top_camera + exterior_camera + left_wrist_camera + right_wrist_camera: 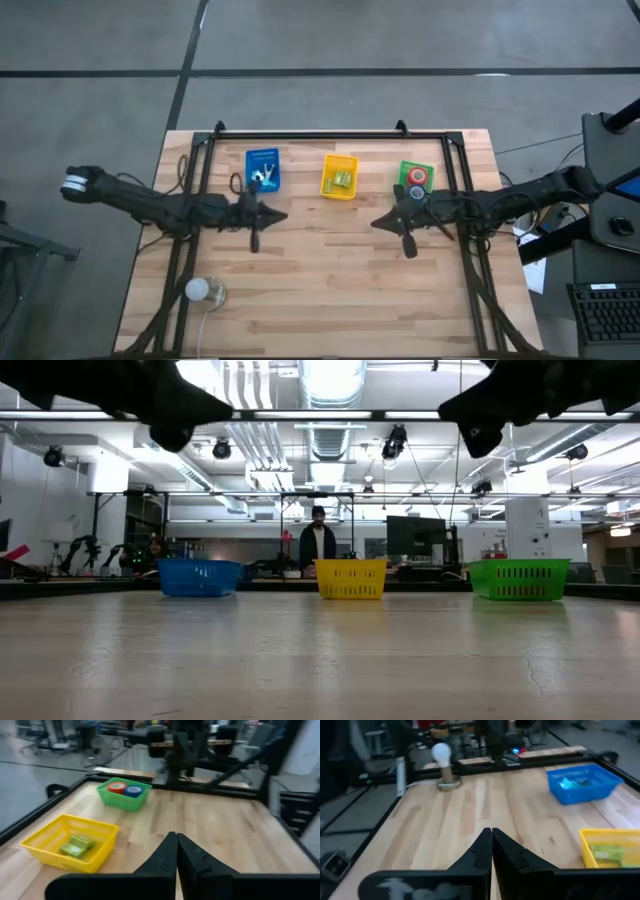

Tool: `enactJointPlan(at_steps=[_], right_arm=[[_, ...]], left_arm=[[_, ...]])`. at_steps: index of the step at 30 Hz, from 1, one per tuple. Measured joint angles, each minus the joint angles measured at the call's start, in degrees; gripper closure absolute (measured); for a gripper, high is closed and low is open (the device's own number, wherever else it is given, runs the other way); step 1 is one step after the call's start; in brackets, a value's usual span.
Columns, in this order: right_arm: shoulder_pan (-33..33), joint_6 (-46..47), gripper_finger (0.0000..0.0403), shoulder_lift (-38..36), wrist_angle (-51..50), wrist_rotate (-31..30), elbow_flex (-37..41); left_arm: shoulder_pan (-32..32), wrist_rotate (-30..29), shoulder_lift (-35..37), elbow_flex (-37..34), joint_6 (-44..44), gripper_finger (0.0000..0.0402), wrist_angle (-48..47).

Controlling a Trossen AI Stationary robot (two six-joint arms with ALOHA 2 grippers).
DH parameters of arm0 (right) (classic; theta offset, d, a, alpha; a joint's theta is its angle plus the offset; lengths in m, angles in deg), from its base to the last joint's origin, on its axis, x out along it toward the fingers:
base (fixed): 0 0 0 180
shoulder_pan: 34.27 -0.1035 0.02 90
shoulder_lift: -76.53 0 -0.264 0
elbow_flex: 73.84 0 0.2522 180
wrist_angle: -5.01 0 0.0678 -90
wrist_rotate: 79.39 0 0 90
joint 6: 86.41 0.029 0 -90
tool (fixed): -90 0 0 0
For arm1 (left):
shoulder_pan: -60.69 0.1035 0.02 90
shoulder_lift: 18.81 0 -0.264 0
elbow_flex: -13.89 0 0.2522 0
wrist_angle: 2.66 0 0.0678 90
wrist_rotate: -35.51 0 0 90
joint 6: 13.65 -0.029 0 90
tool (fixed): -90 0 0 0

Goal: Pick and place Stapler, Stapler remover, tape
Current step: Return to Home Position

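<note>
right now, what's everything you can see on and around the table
table: one, pale wood, under both arms
blue bin: one, blue, far edge, left arm's side
staple removers: count unclear, pale blue and dark, in the blue bin
yellow bin: one, yellow, far edge, middle
staplers: count unclear, green, in the yellow bin
green bin: one, green, far edge, right arm's side
red tape: at least one, red, in the green bin
blue tape: one, blue, beside the red tape
bulb: one, white, on a round base, near left corner
person: one, dark top, beyond the table
left gripper: one, dark, shut, above the table
right gripper: one, dark, shut, above the table
</note>
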Motion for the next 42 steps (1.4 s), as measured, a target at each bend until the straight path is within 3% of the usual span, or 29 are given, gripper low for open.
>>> enactJointPlan(at_steps=[3, 9, 22, 35, 42], right_arm=[[-0.01, -2.82, 0.0395, -1.51, 0.31, 1.96, 1.01], [0.03, -5.50, 0.0395, -6.65, 2.85, 1.92, 4.63], [0.01, -5.13, 0.0394, -27.15, 2.68, 1.77, 18.19], [0.01, -8.31, 0.0394, -33.63, -2.18, 1.79, 20.42], [0.03, -13.15, 0.0394, -34.06, -3.14, 1.73, 20.46]], left_arm=[[-0.52, 2.70, 5.15, -1.08, -0.11, 0.0397, -4.13], [0.57, 2.74, 13.92, -6.36, -2.54, 0.0398, -4.99], [0.54, 1.18, 35.50, -15.84, -6.07, 0.0381, -11.09], [0.62, -0.98, 51.56, -16.09, -4.99, 0.0381, -27.05], [0.63, -3.64, 51.60, -15.45, -5.70, 0.0381, -32.53]])
